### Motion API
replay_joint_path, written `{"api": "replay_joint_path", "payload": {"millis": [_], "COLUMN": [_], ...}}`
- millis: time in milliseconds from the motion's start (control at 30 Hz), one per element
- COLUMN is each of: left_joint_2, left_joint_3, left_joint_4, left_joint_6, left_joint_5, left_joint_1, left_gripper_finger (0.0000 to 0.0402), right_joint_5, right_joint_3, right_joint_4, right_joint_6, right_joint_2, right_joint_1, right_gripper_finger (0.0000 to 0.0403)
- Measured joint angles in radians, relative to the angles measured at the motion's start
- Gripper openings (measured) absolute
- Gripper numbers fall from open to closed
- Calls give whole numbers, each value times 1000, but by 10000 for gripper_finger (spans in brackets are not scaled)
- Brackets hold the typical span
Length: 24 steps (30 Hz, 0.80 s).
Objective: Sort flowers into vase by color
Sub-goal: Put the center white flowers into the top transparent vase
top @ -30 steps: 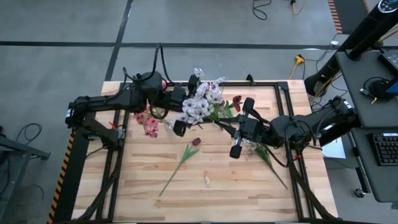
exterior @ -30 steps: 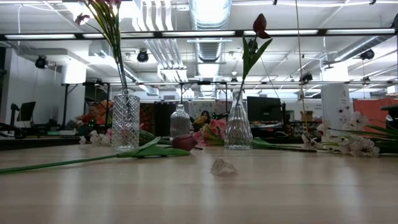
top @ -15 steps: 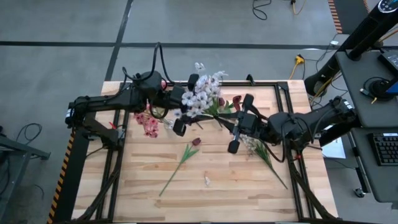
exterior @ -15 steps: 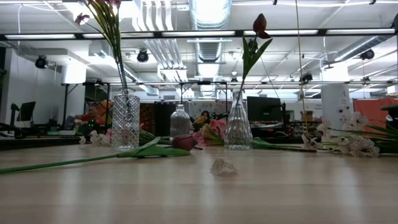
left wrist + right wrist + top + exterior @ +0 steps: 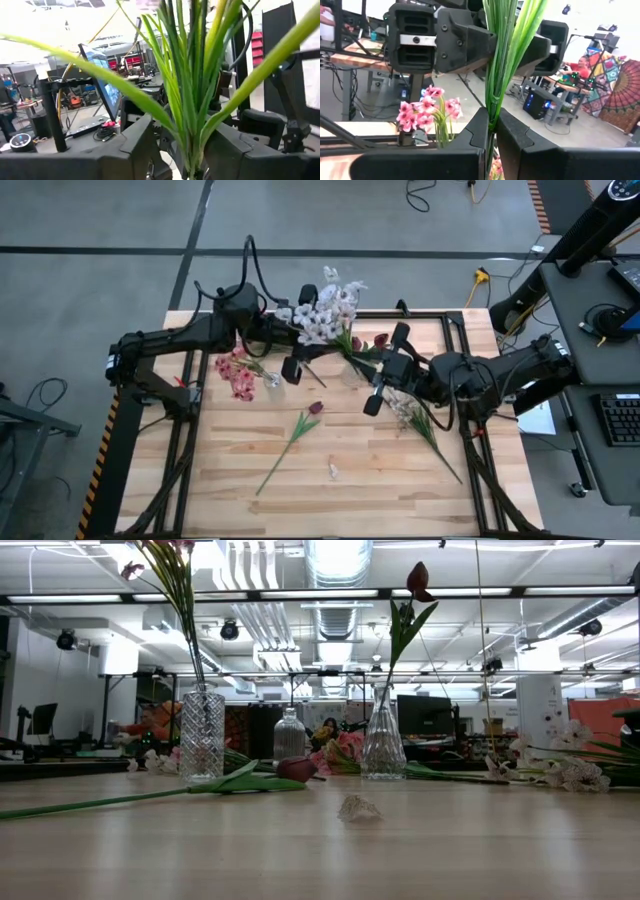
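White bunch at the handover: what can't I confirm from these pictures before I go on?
- Low view: neither arm nor the white bunch shows; they sit above the frame's top edge.
- Left wrist view: green leaves fill the frame, so the left gripper jaws' contact with the stalk is hidden.
- High view: the middle vase is covered by the blossoms and arms.
- Right gripper: jaws shut on the stalk; its lower end is hidden.

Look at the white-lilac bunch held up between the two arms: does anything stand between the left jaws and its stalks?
Nothing visible does. The left gripper already has the white-lilac bunch's green stalks between its jaws, and the right gripper is shut on the same stalks lower down. The other arm's gripper sits beyond them, not in between.
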<state>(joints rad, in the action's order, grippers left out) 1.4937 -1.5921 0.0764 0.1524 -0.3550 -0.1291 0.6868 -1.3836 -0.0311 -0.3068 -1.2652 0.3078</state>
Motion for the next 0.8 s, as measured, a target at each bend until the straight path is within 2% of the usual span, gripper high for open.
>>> {"api": "replay_joint_path", "payload": {"millis": [200, 533, 667, 800], "left_joint_2": [0, 0, 0, 0], "left_joint_3": [0, 0, 0, 0], "left_joint_4": [-25, -26, -24, -28], "left_joint_6": [-18, -31, -31, -31], "left_joint_5": [-38, -47, -32, -18], "left_joint_1": [-2, -7, -10, -11], "left_gripper_finger": [95, 86, 66, 25], "right_joint_5": [-9, -8, -6, -3], "right_joint_3": [1, 1, 1, 1], "right_joint_4": [23, 38, 38, 43], "right_joint_6": [48, 44, 42, 44], "right_joint_2": [0, 0, 0, 0], "right_joint_1": [-21, -21, -21, -22], "right_gripper_finger": [18, 20, 44, 80]}}
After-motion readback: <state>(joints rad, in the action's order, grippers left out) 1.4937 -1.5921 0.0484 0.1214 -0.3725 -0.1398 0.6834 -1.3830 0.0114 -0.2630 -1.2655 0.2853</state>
